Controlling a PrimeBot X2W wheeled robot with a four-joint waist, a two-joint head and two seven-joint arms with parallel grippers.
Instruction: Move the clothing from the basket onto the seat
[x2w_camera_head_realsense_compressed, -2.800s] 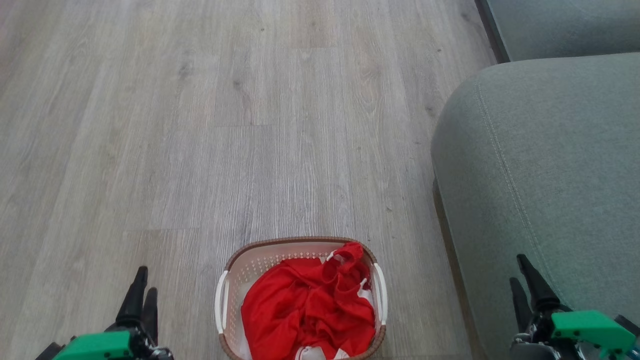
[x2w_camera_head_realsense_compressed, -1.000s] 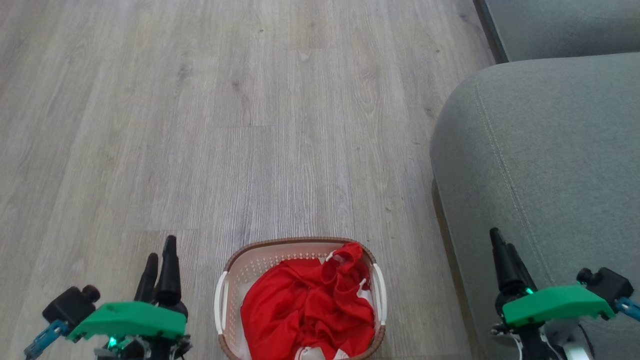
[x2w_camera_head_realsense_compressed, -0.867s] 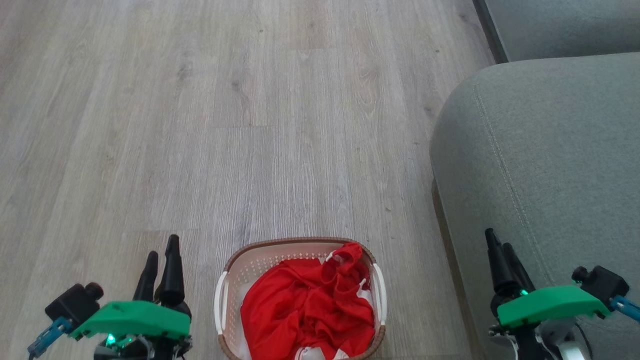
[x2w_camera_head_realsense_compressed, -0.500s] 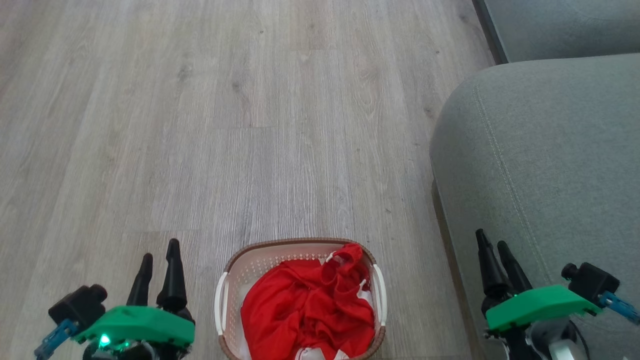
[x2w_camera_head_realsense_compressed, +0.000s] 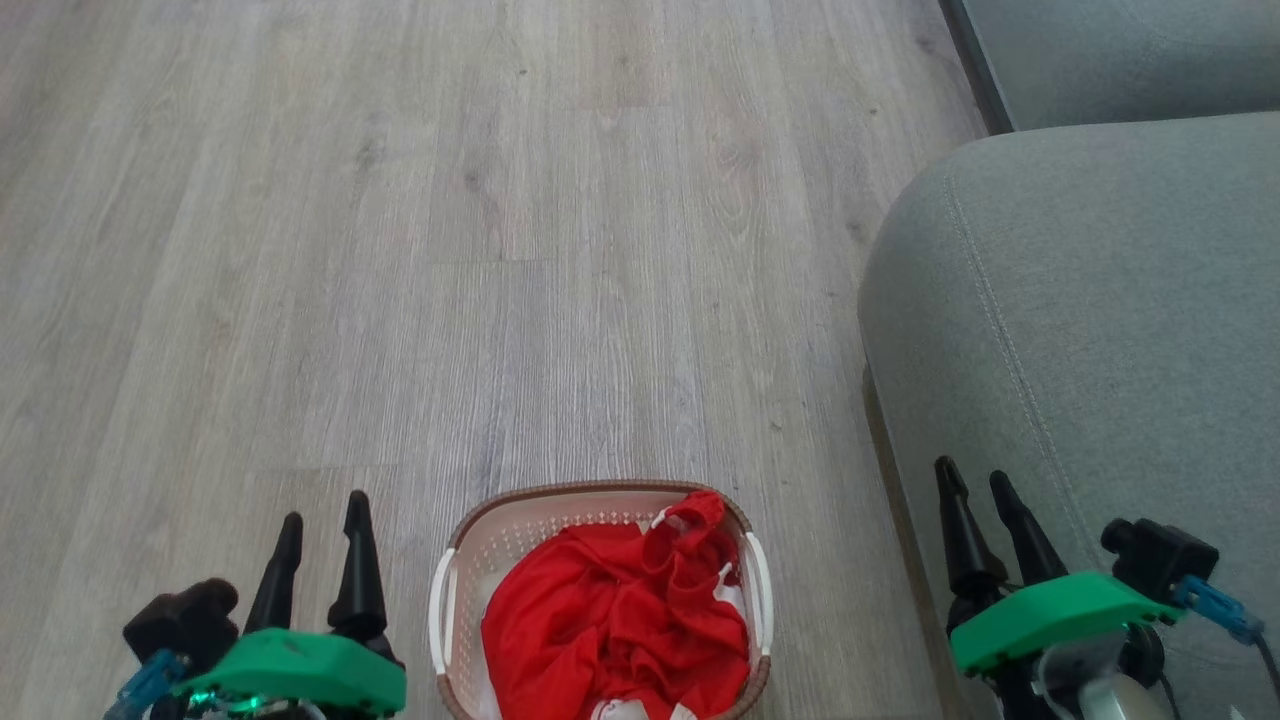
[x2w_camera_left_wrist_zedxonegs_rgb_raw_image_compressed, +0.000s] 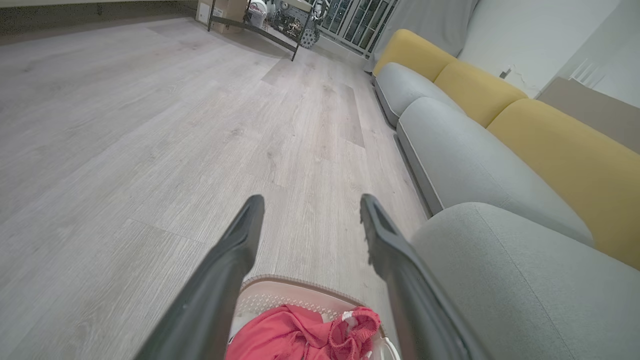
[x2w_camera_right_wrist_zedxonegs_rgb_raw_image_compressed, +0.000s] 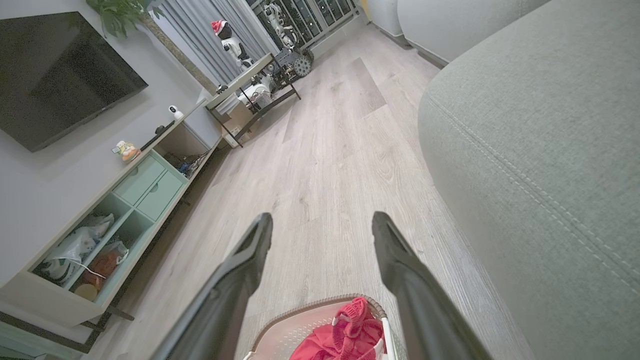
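We have the bright red shiny clothing (x2w_camera_head_realsense_compressed: 615, 625) heaped in the small oval cream perforated basket (x2w_camera_head_realsense_compressed: 590, 490), near-centre on the floor (x2w_camera_head_realsense_compressed: 500, 250) between our hands. Left hand (x2w_camera_head_realsense_compressed: 323, 510) is nearer; right hand (x2w_camera_head_realsense_compressed: 972, 472) hangs by the grey-green fabric seat (x2w_camera_head_realsense_compressed: 1100, 330). Both spread, empty.

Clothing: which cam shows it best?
Head view. It looks down on the clothing heaped in the basket, nearly all in frame. Both wrist views catch just its top at their bottom edge, the right wrist less of it.
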